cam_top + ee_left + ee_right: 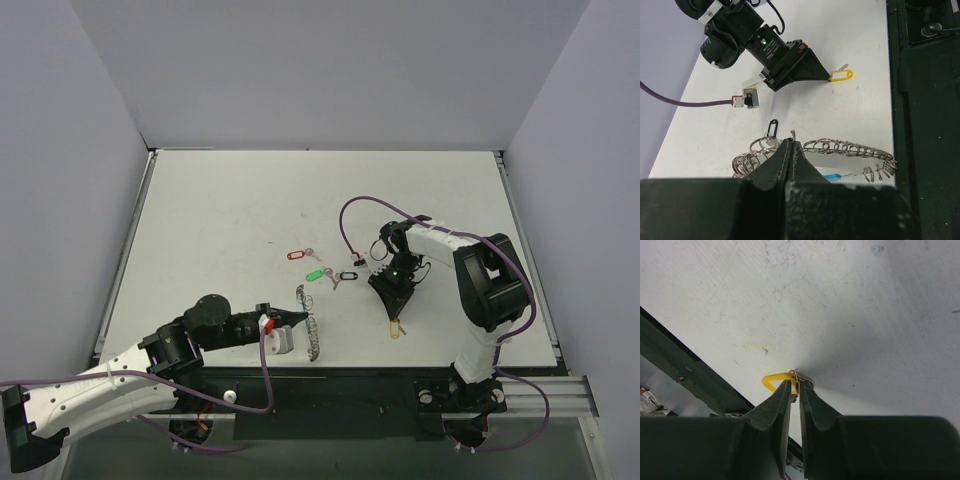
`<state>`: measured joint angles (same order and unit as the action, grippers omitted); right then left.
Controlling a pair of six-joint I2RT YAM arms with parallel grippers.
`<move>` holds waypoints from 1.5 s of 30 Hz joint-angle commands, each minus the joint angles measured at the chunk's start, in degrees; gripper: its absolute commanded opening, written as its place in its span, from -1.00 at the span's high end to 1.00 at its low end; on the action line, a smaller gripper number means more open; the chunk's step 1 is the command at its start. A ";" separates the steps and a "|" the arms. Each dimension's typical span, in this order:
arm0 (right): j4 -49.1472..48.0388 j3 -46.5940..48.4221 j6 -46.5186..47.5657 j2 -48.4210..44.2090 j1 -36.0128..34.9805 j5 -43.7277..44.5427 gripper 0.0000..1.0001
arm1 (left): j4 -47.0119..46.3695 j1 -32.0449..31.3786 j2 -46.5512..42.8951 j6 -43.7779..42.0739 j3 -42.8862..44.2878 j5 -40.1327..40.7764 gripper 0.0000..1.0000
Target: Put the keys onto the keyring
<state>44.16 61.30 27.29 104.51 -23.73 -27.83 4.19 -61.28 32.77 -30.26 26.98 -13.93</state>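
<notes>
the keyring (311, 338) is a long loop of silvery coiled wire, made of many small turns side by side. it is held up in the air above the 6 o'clock part of the white table (220, 210), stretched from 12 to 6 o'clock in the top view. in the left wrist view its turns make a shining arc, and a short blue segment (831, 176) shows under it, partly hidden by the fingers. the left gripper (299, 318) reaches in from 9 o'clock, and its jaws are fully closed at the upper part of the coil. one thin wire end stands up just at the tips, so it seems to pinch the keyring, though the exact contact is hidden. at 3 o'clock of the keyring, apart from it, is the yellow key (395, 329). it has an oblong yellow tag with a white label and a small silver key at one end. the right gripper (394, 316) points down on it with narrow jaws, still slightly open around the end of the tag where a small metal ring sits. the other keys lie on the table at 12 to 1 o'clock of the keyring. the green key (314, 274) is nearest, the red key (295, 254) is further, and the black key (348, 275) is between the green one and the right arm.
</notes>
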 commanded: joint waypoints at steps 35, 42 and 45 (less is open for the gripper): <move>35.11 30.89 40.54 -14.15 -0.62 -8.71 1.00 | -13.32 7.74 -1.23 4.24 2.46 -8.29 1.00; 34.59 36.00 43.47 -18.55 -2.55 -16.54 1.00 | -23.42 15.73 1.77 9.42 1.58 -16.99 1.00; 30.91 34.95 41.97 -21.26 -5.71 -15.07 1.00 | -32.81 19.61 2.82 14.94 -1.48 -22.44 1.00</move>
<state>72.69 95.68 67.90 86.54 -26.00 -39.86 -11.62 -45.76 35.11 -22.44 26.70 -27.64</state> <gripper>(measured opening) 0.004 0.015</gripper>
